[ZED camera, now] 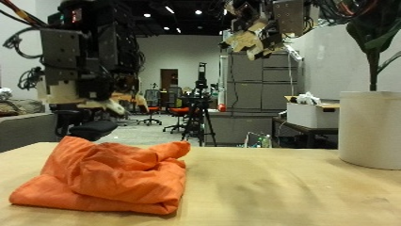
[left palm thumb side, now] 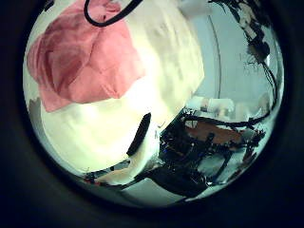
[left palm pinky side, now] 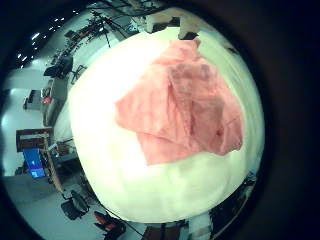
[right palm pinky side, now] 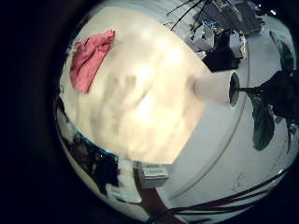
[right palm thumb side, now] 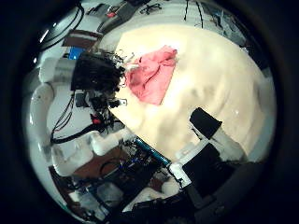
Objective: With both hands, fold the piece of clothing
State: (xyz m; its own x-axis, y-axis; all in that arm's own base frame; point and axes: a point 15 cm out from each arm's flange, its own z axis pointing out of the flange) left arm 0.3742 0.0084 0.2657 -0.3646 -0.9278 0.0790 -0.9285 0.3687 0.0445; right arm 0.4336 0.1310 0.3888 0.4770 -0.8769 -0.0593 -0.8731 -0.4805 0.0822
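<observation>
On the tabletop (ZED camera: 288, 188) lies the bunched orange garment (ZED camera: 106, 174); both hands hover high, finger state unclear. Grabbing stacked layers blindly could worsen the crumple.

Soft, matt orange cloth garment (ZED camera: 106, 176) lies rumpled on a smooth, pale wooden table (ZED camera: 295, 193).
</observation>
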